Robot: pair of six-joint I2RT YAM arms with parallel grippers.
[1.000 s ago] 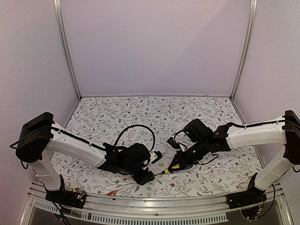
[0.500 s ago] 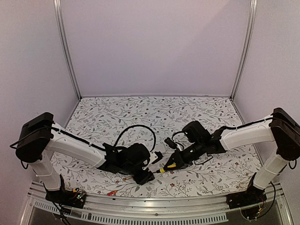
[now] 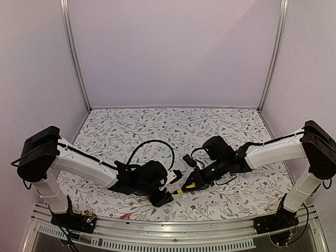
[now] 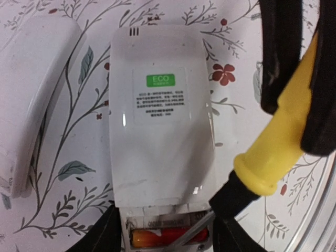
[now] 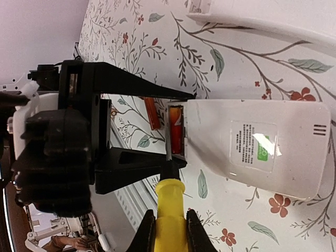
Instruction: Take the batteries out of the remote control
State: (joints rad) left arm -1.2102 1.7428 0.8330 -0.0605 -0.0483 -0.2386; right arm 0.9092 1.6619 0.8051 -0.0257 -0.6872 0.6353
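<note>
The white remote control (image 4: 160, 131) lies back up, its end compartment open. One red-orange battery (image 4: 157, 237) sits in the compartment and also shows in the right wrist view (image 5: 176, 131). My left gripper (image 4: 165, 233) is shut on the remote's open end, a black finger (image 5: 136, 86) on each side. My right gripper (image 5: 169, 223) is shut on the yellow-handled screwdriver (image 5: 169, 205). Its metal shaft (image 4: 191, 232) lies across the battery in the compartment. A second battery (image 5: 151, 113) lies loose on the table beside the remote's end.
A white curved cover piece (image 4: 37, 105) lies next to the remote and shows at the top of the right wrist view (image 5: 273, 16). A small red-orange item (image 3: 125, 215) lies near the front rail (image 3: 157, 231). The two grippers (image 3: 161, 198) (image 3: 197, 181) are close together.
My right gripper has moved left towards the left gripper, bringing the screwdriver's tip to the remote's open end. The left arm has stayed put.
</note>
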